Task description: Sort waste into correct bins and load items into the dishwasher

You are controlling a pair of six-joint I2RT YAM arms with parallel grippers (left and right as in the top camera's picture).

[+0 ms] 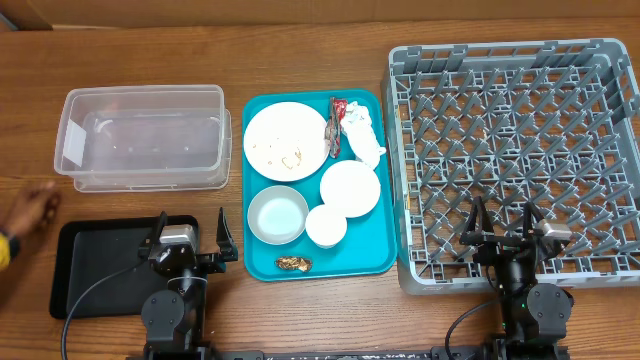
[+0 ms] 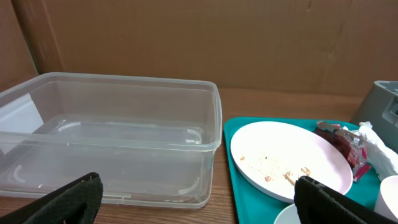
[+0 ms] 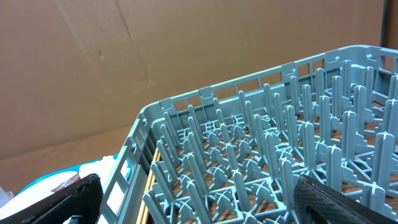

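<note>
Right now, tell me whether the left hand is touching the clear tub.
Apart. The overhead view shows a strip of bare table between the left hand and the near wall of the clear tub.

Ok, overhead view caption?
Left gripper and right gripper open; dishes and waste on teal tray between clear tub and dish rack.

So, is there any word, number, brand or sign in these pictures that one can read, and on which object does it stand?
No text can be read in any view.
The red snack wrapper: it may carry print, but it is too small and blurred to read.
The white patch on the end wall of the clear tub: it looks like a label, with no legible writing.
The dish rack: no marks visible.
</note>
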